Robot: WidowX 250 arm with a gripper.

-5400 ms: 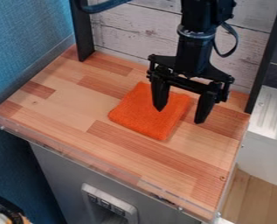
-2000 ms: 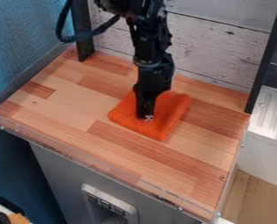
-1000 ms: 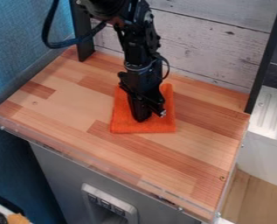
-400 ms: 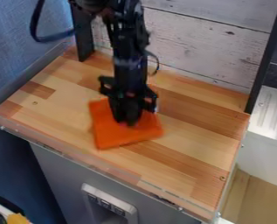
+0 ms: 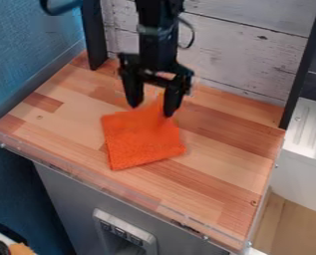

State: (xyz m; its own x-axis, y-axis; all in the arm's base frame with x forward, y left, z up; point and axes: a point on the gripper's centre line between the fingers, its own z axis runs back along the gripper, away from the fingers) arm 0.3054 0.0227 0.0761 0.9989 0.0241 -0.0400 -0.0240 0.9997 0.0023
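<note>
The claw [image 5: 151, 109] hangs with its two fingers well apart, seemingly gripping nothing. The orange cloth [image 5: 143, 142] lies mostly at six o'clock from it on the wooden counter [image 5: 220, 174], one corner poking toward twelve between the fingers (whether they touch it, I can't tell). Beyond, at twelve, stands the pale plank wall [image 5: 240, 55].

Wooden counter [image 5: 213, 199], blue wall [image 5: 27, 45], whitewashed planks [image 5: 246, 55]
</note>
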